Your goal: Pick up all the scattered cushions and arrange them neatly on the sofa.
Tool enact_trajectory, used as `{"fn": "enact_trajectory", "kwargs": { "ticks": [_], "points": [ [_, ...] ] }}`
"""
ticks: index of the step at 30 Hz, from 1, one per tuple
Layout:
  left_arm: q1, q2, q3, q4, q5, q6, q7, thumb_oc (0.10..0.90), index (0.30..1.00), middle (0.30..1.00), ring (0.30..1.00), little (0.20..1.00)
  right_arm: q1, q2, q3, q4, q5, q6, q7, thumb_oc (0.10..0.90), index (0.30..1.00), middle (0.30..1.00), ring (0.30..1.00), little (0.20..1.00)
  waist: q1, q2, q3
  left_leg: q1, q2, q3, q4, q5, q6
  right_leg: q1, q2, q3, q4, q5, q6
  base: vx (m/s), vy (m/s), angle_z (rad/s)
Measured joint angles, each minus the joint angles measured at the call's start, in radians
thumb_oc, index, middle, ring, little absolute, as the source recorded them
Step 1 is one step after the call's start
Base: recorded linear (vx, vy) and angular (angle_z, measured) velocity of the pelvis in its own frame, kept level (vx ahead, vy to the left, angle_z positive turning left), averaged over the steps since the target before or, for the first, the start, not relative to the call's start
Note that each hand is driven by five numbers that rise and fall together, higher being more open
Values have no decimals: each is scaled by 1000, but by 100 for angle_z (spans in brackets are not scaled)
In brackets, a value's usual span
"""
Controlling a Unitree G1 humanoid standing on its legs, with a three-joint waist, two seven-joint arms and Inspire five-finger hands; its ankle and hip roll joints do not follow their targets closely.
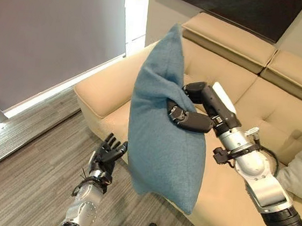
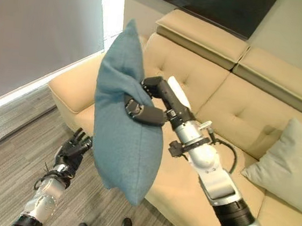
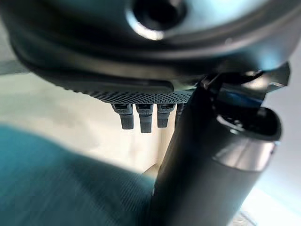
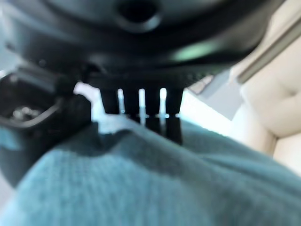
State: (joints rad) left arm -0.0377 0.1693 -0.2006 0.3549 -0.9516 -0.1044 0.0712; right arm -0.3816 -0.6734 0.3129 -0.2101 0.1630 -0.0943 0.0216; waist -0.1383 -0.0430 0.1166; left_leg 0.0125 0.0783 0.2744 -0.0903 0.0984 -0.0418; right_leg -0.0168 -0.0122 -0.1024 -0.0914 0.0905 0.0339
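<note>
cushion (image 1: 162,130) hiding sofa (image 1: 281,105) front, right hand (image 1: 185,118) pinching

A grey roller blind (image 1: 51,32) covers the window beside a bright strip of daylight. Striped grey-brown wood flooring (image 1: 32,160) runs below it. A dark framed picture (image 1: 243,9) hangs on the beige wall (image 1: 162,9).

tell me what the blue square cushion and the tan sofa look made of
Blue square cushion: woven fabric, matte, with visible coarse weave in the right wrist view, pinched by the right hand. Tan tufted sofa: probably leather or faux leather, smooth with slight sheen.
</note>
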Motion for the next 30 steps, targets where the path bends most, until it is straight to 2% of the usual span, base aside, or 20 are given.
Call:
{"fn": "enact_trajectory", "kwargs": {
  "ticks": [3,5,11,16,23,30],
  "points": [
    [0,-8,-63,0,-10,3,-20,800,900,900,900,900,-27,6,28,0,-1,1,0,400,300,300,300,300,-8,-3,-9,-1,2,5,0,0,0,-2,-1,4,0,3,-2,5,13,-4],
    [3,-19,-70,7,-25,2,-22,800,900,900,900,900,-39,24,29,0,-1,1,0,400,300,300,300,300,-12,-5,-14,-2,1,12,0,0,0,-7,0,12,0,8,-3,3,5,-11],
    [-12,-53,-70,82,-75,2,-22,800,900,900,900,900,-48,57,45,-1,-6,15,-3,400,300,300,300,300,-16,-5,-29,-1,5,20,0,0,0,-12,1,24,0,11,-3,3,-1,-6],
    [-46,-67,-71,121,-110,0,-14,800,900,900,900,900,-119,59,103,-1,-9,23,-9,400,300,300,300,300,-21,-7,-32,-1,8,22,0,0,0,-14,4,26,0,10,0,0,0,0],
    [-73,-67,-62,154,-111,-2,-14,800,900,900,900,900,-184,45,115,-1,-9,23,-17,400,300,300,300,300,-22,-17,-48,0,10,25,0,0,0,-14,7,29,0,10,0,0,0,0],
    [-85,-67,-10,291,-110,19,-14,800,900,900,900,900,-254,16,115,-32,3,23,-29,400,300,300,300,300,-24,-18,-50,11,12,48,0,0,0,-14,9,52,0,11,0,5,-12,-10]
  ]
}}
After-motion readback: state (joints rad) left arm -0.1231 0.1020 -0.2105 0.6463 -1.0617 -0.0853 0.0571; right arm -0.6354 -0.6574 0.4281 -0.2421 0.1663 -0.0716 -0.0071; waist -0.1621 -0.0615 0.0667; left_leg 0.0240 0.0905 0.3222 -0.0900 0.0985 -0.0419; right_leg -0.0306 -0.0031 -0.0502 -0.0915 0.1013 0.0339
